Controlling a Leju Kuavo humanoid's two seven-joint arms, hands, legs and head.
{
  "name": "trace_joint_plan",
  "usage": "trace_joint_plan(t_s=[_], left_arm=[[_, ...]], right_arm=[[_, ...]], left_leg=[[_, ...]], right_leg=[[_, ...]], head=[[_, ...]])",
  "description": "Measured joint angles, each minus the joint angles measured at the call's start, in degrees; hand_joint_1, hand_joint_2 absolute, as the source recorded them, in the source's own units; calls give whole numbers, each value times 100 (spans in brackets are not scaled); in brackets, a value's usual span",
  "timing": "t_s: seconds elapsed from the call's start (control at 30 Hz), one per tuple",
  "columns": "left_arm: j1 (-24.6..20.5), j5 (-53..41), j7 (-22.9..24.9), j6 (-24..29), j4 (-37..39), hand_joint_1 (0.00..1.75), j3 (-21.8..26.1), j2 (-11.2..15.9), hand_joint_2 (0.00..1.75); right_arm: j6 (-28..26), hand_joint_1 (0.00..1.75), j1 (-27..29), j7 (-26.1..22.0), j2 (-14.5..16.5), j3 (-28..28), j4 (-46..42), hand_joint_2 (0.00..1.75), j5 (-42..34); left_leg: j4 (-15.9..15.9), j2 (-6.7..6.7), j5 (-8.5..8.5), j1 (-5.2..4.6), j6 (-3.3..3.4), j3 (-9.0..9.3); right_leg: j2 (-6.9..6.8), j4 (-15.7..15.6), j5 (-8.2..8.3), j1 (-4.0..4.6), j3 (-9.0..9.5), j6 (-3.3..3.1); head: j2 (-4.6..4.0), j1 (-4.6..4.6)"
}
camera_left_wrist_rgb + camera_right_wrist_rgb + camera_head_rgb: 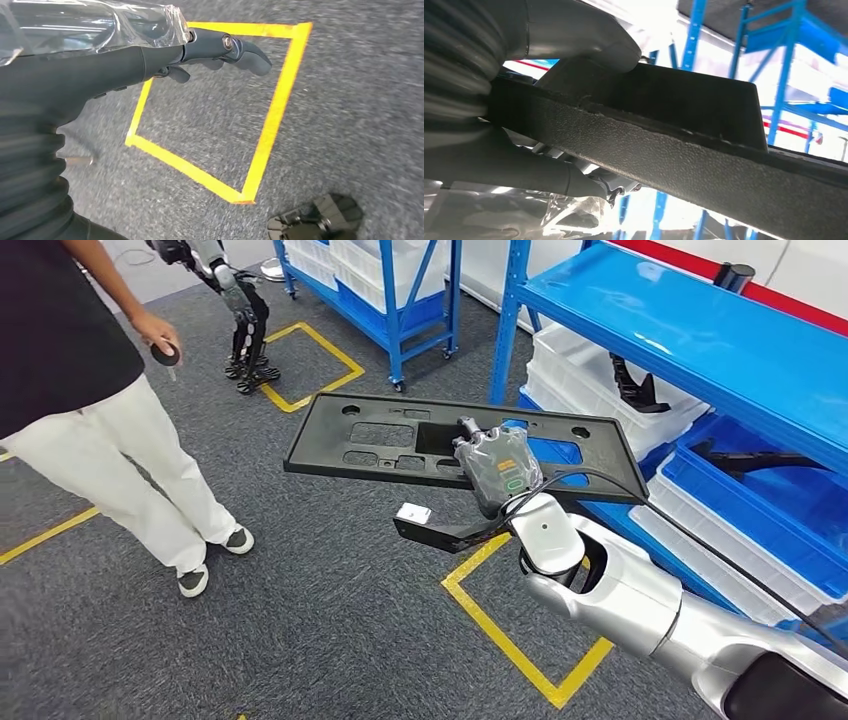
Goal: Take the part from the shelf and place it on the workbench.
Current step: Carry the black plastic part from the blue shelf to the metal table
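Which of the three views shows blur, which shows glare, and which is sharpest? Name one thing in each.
Left wrist view: the grey carpet and yellow floor tape are smeared by motion blur. Right wrist view: the background behind the blue metal shelf posts is blown out white, leaving the flat black plastic panel dark. Head view: sharpest and evenly lit, the right robot hand crisp.

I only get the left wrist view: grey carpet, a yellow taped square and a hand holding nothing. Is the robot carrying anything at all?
Observer: Yes. In the head view the right hand grips a long black plastic panel by its near edge, up off the floor.
Operator: Is anybody close by?
Observer: A person in white trousers stands ahead on the robot's left, holding a small dark object.
Operator: And on the other side?
Observer: A blue shelf rack holding a white bin and a blue bin.
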Motion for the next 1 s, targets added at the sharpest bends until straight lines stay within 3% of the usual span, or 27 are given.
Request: trace_joint_plan(t_s=[0.07,0.1,0.17,0.2,0.27,0.33,0.4,0.43,0.47,0.53,0.6,0.63,0.7,0.77,0.83,0.9,0.93,1.0], left_arm=[[-17,8,8,14,0,0,1,13,175],[-23,13,5,25,0,0,2,18,175],[-21,13,-10,41,0,0,2,27,175],[-10,10,-20,44,-1,0,2,33,175],[-4,1,-35,40,-3,0,1,44,175],[-18,-8,-33,30,-4,0,2,44,175],[-28,-21,-22,15,-4,0,3,43,175],[-27,-26,-16,8,-4,0,3,42,175],[-20,-28,-14,2,-4,0,3,42,175],[3,-14,-25,-1,-4,0,2,44,175],[8,13,-53,17,-4,0,3,50,175],[4,27,-64,30,-4,0,4,54,175],[12,67,-70,56,-4,0,16,68,175],[14,117,-72,74,-4,0,36,91,175],[-12,139,-75,80,-5,0,52,102,175],[-22,127,-79,66,-6,0,69,90,175],[-11,119,-75,52,-7,0,76,80,175],[27,110,-61,26,-7,0,84,67,175]], right_arm=[[1,175,-17,-3,-16,-14,-1,175,-20],[2,175,-17,-6,-22,-15,-2,175,-29],[2,175,-16,-12,-23,-15,-3,175,-45],[2,175,-23,-10,-24,-15,-4,175,-50],[2,175,-44,10,-27,-22,-14,175,-59],[10,175,-47,32,-38,-28,-29,175,-67],[40,175,-33,52,-48,-25,-35,175,-76],[58,175,-26,62,-49,-23,-40,175,-79],[71,175,-24,70,-50,-22,-46,175,-80],[81,175,-33,75,-50,-22,-59,175,-81],[81,175,-37,76,-53,-21,-62,175,-85],[81,175,-37,71,-53,-20,-61,175,-89],[79,175,-48,40,-50,-15,-60,175,-98],[76,175,-73,3,-48,-14,-55,175,-116],[75,175,-86,-17,-49,-7,-49,175,-132],[74,175,-87,-26,-50,7,-40,175,-138],[74,175,-87,-28,-50,12,-36,175,-140],[75,175,-95,-28,-50,17,-33,175,-140]], left_leg=[[68,-143,-26,-2,-61,-52],[84,-210,-29,-1,-97,-86],[79,-339,-10,25,-159,-134],[101,-314,-22,29,-186,-159],[448,-10,-199,22,-244,-337],[1217,356,-518,24,-294,-721],[1766,464,-654,38,-305,-1011],[1730,483,-584,37,-294,-999],[1467,516,-431,28,-268,-868],[632,786,-104,-53,-181,-431],[125,1023,7,-162,-99,-172],[66,1031,-12,-199,-79,-154],[13,864,18,-186,-38,-140],[-57,709,58,-141,27,-84],[-83,543,73,-113,75,-49],[-81,356,70,-101,87,-39],[-77,260,68,-88,84,-34],[-48,82,47,-45,47,-20]], right_leg=[[240,-651,246,-47,277,-1],[302,-782,266,-51,329,-16],[199,-807,253,-32,336,-80],[129,-814,256,-26,342,-113],[-10,-828,257,-30,364,-177],[-149,-829,237,-1,382,-218],[-298,-828,214,24,399,-237],[-369,-828,200,33,412,-241],[-438,-828,184,39,432,-240],[-560,-832,146,56,482,-224],[-679,-845,115,78,517,-189],[-748,-856,103,87,528,-167],[-835,-858,63,86,557,-121],[-598,-626,-96,73,484,-97],[-263,62,-410,61,148,-88],[-173,696,-590,55,-224,-61],[-166,737,-529,47,-286,-46],[-100,191,-142,8,-90,-1]], head=[[0,-4],[0,-6],[1,-9],[0,-9],[-1,-36],[-1,-62],[-1,-63],[-2,-64],[-1,-64],[-1,-64],[-1,-63],[-1,-62],[0,-61],[0,-57],[-1,-51],[0,-46],[0,-45],[-1,-45]])
